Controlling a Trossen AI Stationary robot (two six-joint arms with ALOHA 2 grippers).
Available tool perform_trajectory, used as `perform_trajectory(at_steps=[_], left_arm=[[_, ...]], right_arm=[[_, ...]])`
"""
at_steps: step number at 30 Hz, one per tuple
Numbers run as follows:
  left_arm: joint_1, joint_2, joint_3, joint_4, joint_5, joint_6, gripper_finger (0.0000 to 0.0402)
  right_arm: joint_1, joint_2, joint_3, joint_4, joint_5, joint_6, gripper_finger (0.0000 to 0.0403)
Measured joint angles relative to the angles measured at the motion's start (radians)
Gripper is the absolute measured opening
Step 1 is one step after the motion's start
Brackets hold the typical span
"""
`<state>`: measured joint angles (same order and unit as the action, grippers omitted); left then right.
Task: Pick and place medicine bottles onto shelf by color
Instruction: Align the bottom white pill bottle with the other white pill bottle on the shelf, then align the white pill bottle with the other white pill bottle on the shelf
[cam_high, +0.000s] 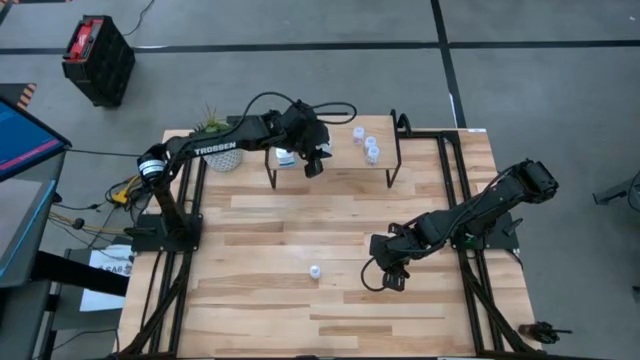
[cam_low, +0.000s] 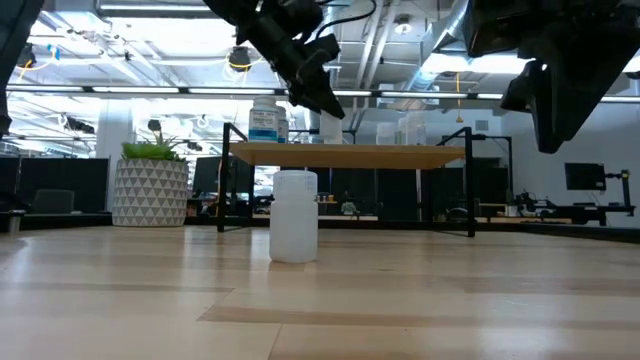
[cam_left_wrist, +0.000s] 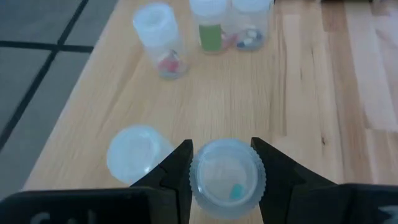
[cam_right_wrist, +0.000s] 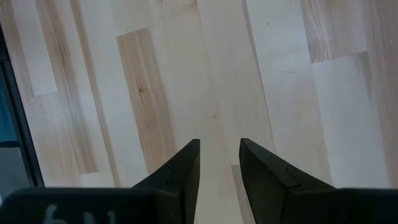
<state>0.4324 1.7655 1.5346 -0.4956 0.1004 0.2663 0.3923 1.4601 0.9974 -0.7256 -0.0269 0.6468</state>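
Observation:
The shelf stands at the table's far side on thin black legs. My left gripper reaches over its left part, shut on a pale translucent medicine bottle. Close beside it on the board stands a bottle with a light cap. Three more small bottles stand together on the shelf's right part. One white bottle stands upright on the table's planks, left of my right gripper. My right gripper hangs open over bare wood with nothing between its fingers. My left gripper pinches the bottle at its ribbed cap between the two fingers, one on each side. The fingers slant down at it from the table's near left. The bottle stays upright, its cap top showing. Whether its base rests on the shelf board I cannot tell.
A white patterned plant pot stands at the shelf's left end. Black frame rails run along the table's left and right sides. A wide stretch of bare planks lies between the shelf and the lone bottle.

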Motion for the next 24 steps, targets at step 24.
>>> perform_trajectory(at_steps=[24], left_arm=[[0.006, 0.02, 0.001, 0.038, -0.013, -0.016, 0.0178]], right_arm=[[0.0, 0.0, 0.0, -0.001, 0.0, 0.0, 0.0136]])
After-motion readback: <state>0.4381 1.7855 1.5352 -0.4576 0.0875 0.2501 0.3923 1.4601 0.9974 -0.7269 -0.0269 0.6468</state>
